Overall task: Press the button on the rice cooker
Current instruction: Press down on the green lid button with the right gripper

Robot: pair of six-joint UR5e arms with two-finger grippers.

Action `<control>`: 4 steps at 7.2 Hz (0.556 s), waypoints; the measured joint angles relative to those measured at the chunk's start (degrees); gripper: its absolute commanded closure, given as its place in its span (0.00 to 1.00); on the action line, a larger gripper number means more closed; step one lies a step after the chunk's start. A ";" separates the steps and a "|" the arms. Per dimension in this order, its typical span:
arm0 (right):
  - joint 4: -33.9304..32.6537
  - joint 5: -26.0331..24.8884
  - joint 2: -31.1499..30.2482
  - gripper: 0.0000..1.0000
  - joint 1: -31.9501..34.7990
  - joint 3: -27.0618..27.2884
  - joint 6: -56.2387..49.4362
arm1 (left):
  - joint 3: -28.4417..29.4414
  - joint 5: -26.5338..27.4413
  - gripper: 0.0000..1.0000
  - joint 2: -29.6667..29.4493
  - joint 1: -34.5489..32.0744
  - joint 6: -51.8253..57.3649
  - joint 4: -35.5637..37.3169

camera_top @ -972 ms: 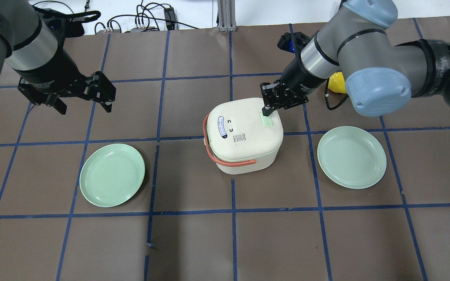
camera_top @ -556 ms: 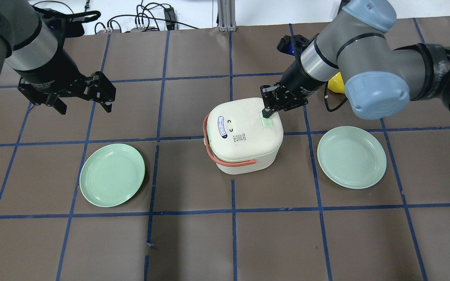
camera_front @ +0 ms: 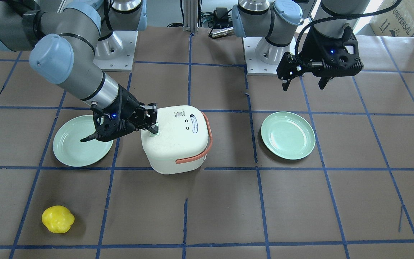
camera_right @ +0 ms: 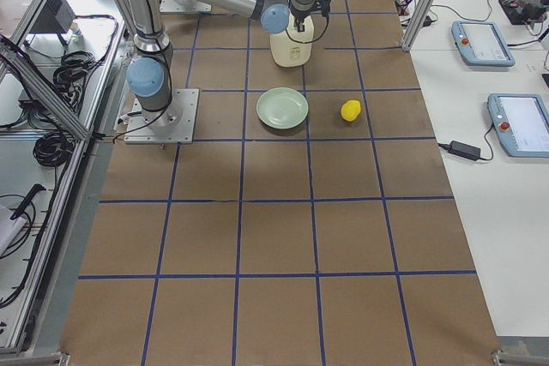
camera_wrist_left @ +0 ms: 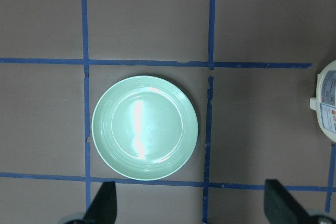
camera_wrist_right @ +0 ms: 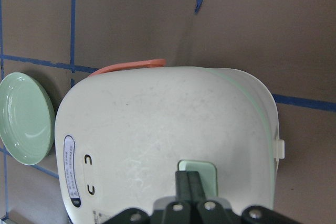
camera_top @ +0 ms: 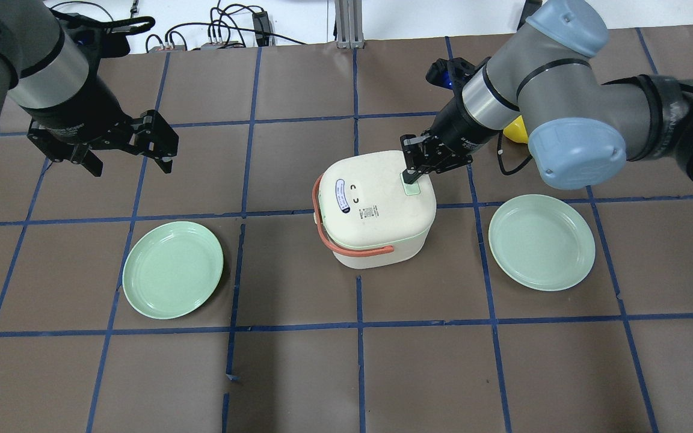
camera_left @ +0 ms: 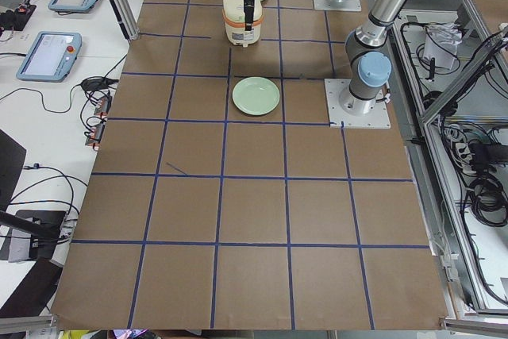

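The cream rice cooker [camera_top: 373,207] with an orange handle stands mid-table; it also shows in the front view [camera_front: 174,140]. Its pale green button [camera_top: 412,186] sits on the lid's right side, seen in the right wrist view [camera_wrist_right: 205,170] too. My right gripper [camera_top: 408,176] is shut, tilted down, with its joined fingertips on the edge of the button [camera_front: 154,130]; the right wrist view shows the gripper [camera_wrist_right: 188,182] over the button. My left gripper [camera_top: 131,165] is open and empty, hovering far to the left above the table [camera_wrist_left: 191,208].
One green plate [camera_top: 173,269] lies left of the cooker, below my left gripper [camera_wrist_left: 144,127]. A second green plate [camera_top: 542,242] lies right of the cooker. A yellow fruit-like object [camera_front: 58,218] lies beyond my right arm.
My right wrist has shifted slightly, while its shut fingertips stay at the button. The left arm and the cooker have not moved.
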 measured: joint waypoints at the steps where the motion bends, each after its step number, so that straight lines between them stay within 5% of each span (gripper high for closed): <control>1: -0.28 0.24 0.13 0.95 -0.03 0.11 -0.02 | 0.00 0.00 0.00 0.00 0.00 0.00 0.00; 4: -0.44 0.36 0.12 0.88 -0.12 0.05 -0.38 | 0.00 0.00 0.00 0.00 0.00 0.00 0.00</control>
